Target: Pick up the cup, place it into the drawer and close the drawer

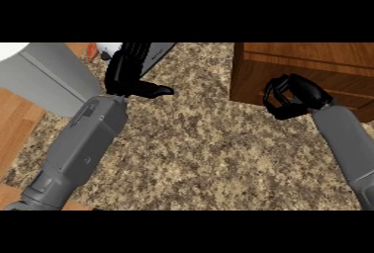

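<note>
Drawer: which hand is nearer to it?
Right. The right hand is at the front of the drawer, fingers curled; the left hand is away to its left, over the counter.

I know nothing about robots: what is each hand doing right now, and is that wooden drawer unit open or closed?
left hand, open: fingers straight, thumb out to the side, holding nothing.
right hand, shut: fingers curled, up against the drawer unit's front, with nothing visible in it.
drawer unit, looks closed: no open compartment shows.
cup, not in view.
</note>
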Action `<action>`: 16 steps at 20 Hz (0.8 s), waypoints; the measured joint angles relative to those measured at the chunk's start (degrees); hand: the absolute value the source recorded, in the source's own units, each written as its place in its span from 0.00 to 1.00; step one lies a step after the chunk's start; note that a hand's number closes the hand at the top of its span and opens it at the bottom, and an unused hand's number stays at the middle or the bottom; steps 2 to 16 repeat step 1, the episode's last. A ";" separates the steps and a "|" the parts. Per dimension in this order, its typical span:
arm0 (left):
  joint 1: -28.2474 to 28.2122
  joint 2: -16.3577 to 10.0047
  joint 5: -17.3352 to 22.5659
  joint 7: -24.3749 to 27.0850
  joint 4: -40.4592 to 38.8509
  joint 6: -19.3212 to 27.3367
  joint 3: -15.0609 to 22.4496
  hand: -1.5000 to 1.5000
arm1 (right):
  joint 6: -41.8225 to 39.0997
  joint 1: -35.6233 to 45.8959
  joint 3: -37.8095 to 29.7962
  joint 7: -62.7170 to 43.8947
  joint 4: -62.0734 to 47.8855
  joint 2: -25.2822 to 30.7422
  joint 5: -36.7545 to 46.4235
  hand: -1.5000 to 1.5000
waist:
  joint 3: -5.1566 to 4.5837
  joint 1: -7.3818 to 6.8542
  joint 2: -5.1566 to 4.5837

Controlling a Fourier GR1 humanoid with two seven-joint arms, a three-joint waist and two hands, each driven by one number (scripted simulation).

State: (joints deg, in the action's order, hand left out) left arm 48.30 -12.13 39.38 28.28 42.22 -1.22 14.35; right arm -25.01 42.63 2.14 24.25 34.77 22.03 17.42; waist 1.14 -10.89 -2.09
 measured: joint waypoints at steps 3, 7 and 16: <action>-0.23 0.01 0.04 -0.07 0.13 -0.28 0.09 0.00 | -0.49 -0.13 -0.04 -0.02 0.25 0.17 -0.24 1.00 | 0.03 -0.09 -0.07; -0.23 0.01 0.04 -0.07 0.13 -0.28 0.09 0.00 | -0.49 -0.13 -0.04 -0.02 0.25 0.17 -0.24 1.00 | 0.03 -0.09 -0.07; -0.23 0.01 0.04 -0.07 0.13 -0.28 0.09 0.00 | -0.49 -0.13 -0.04 -0.02 0.25 0.17 -0.24 1.00 | 0.03 -0.09 -0.07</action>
